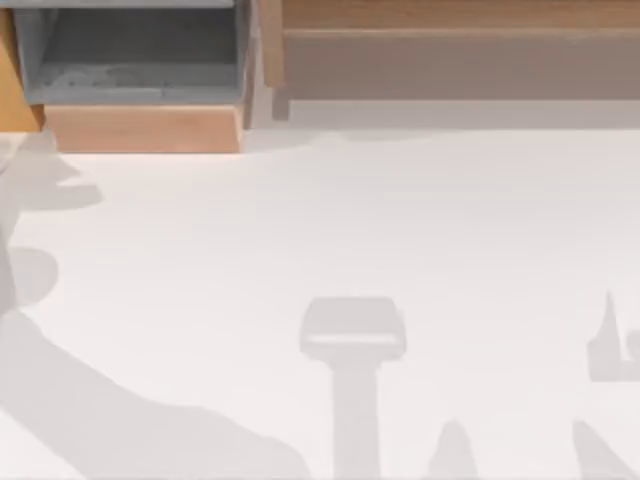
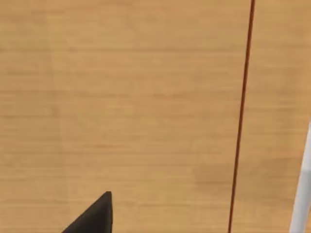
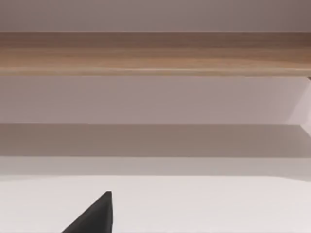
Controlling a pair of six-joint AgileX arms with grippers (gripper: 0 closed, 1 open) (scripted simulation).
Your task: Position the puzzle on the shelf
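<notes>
The puzzle is out of view. The shelf [image 1: 455,20] is a long brown wooden unit along the table's back right, with a plank top edge and a shaded recess below it. In the right wrist view the shelf [image 3: 155,53] lies straight ahead across white tabletop, and a black tip of my right gripper [image 3: 95,218] pokes in at the edge. In the left wrist view a black tip of my left gripper [image 2: 95,218] hangs close over a light wood surface [image 2: 121,107].
A grey-lined box with a light wood front [image 1: 140,128] stands at the back left, beside the shelf. The white table [image 1: 330,220] carries arm shadows across its front and left. A thin dark red line [image 2: 241,116] crosses the wood in the left wrist view.
</notes>
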